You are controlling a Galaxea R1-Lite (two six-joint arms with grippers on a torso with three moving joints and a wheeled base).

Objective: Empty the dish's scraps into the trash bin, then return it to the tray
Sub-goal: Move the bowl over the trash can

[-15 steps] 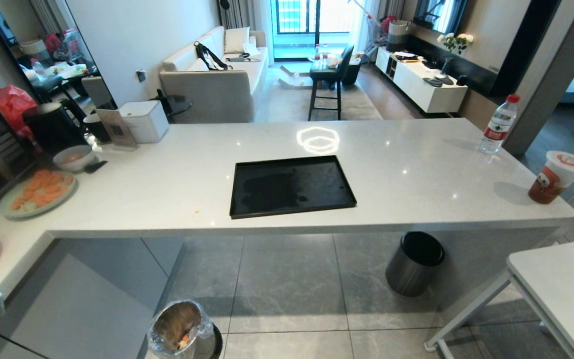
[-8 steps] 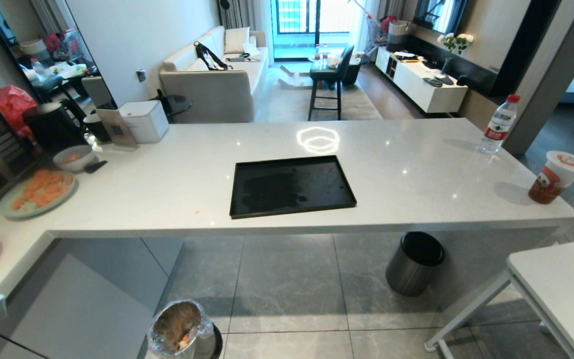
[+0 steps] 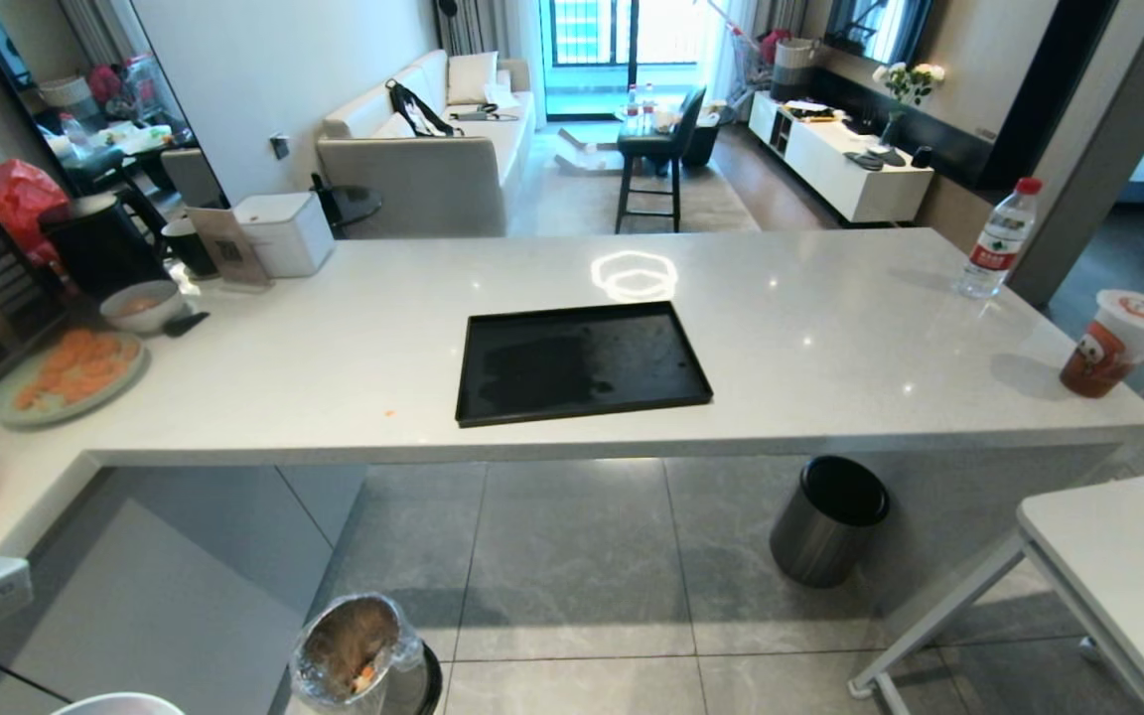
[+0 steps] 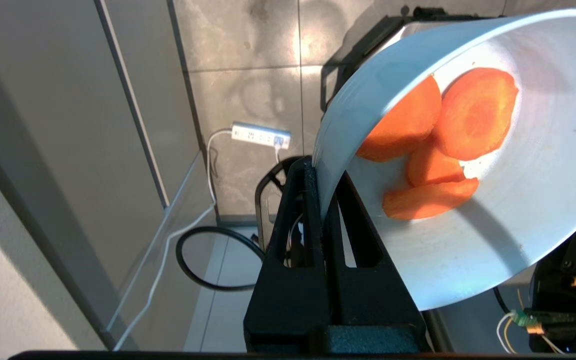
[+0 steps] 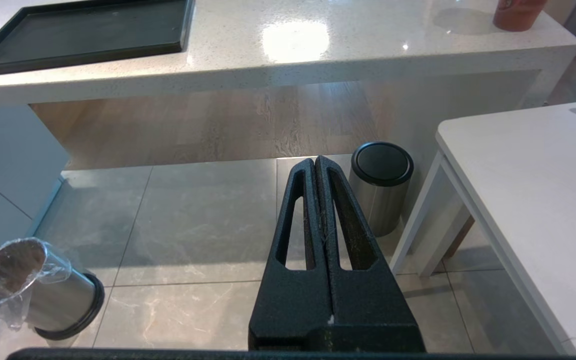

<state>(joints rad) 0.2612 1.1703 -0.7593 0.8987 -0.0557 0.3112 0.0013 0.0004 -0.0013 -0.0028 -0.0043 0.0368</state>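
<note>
My left pincer (image 4: 320, 172) is closed on the rim of the dish (image 4: 493, 210): one finger stands outside the wall and one inside. The dish is tilted, and its open side faces my wrist camera. The scraps (image 4: 438, 140), orange carrot slices, lie together against its inner wall. In the head view only a small arc of the dish's rim shows at the bottom edge, near the trash bin (image 3: 358, 650). This bin stands on the floor (image 3: 572, 576) below the front edge of the tabletop (image 3: 830, 338). Between it and the dark bin (image 3: 825, 521) the floor tiles are open. The tray (image 3: 582, 362) lies on the tabletop close to that front edge, with bare surface on both sides. My right pincer (image 5: 316, 167) hangs over the floor, with its fingers pressed together and holding nothing.
</note>
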